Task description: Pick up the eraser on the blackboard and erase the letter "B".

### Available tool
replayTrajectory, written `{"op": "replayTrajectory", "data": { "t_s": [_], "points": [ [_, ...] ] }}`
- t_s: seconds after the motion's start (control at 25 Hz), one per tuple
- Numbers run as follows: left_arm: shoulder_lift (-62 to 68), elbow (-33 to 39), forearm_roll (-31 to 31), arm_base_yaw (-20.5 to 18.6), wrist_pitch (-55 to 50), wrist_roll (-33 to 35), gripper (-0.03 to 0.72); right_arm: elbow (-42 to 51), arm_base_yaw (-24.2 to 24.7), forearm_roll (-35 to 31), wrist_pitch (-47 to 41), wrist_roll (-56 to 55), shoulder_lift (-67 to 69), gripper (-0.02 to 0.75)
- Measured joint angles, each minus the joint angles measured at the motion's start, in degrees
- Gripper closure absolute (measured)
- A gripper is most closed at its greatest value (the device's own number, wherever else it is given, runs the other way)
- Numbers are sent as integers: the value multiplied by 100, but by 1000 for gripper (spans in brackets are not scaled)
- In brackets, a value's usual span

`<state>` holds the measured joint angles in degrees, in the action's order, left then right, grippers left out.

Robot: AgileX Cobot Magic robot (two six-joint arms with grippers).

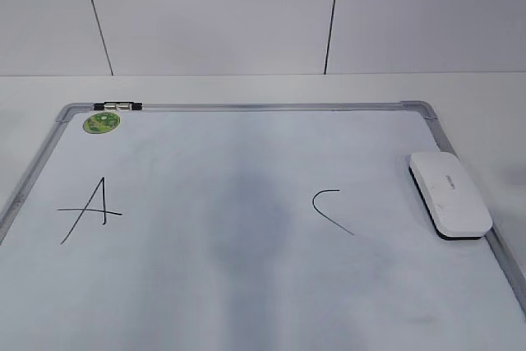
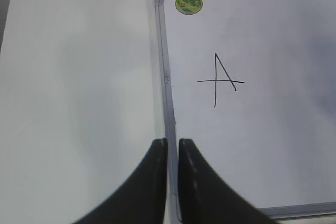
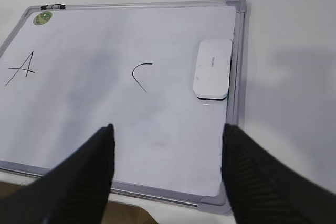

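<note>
Right gripper (image 3: 165,156): jaws spread wide, nothing between them, hovering over the near right part of the board. Left gripper (image 2: 172,153): fingers nearly together with a thin gap, holding nothing, sitting over the board's left frame edge.

Blackboard (image 1: 246,107): white surface, grey metal frame, flat on the white table (image 1: 246,88). Middle area between the letters shows only a greyish smudge; no "B" visible there.

Eraser (image 1: 449,194): white, dark underside, lying on the board at the right edge, just beside the frame, far right of the "C" (image 1: 330,210). Neither gripper touches it.

"A" (image 1: 89,210) on the left side of the board. Green sticker (image 1: 102,122) at the far left corner, next to a small black clip (image 1: 117,107) on the frame.
</note>
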<state>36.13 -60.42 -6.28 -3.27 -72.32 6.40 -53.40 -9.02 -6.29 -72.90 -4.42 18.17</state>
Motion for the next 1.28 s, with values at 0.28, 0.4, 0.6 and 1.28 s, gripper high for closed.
{"op": "replayTrajectory", "data": {
  "t_s": [0.28, 0.4, 0.6, 1.28],
  "points": [
    [-1371, 860, 148, 200, -28, -12, 373, 416, 0, 238, -13, 0, -287, 429],
    [-1943, 1224, 148, 223, -31, -15, 350, 682, 0, 274, -13, 33, -372, 547],
    [-2778, 1749, 351, 223, -45, -25, 344, 1303, 0, 332, -13, 259, -853, 634],
    [-3527, 2938, 126, 223, 702, 14, 344, 2450, 0, 1241, 573, 296, -1919, 647]
  ]
}}
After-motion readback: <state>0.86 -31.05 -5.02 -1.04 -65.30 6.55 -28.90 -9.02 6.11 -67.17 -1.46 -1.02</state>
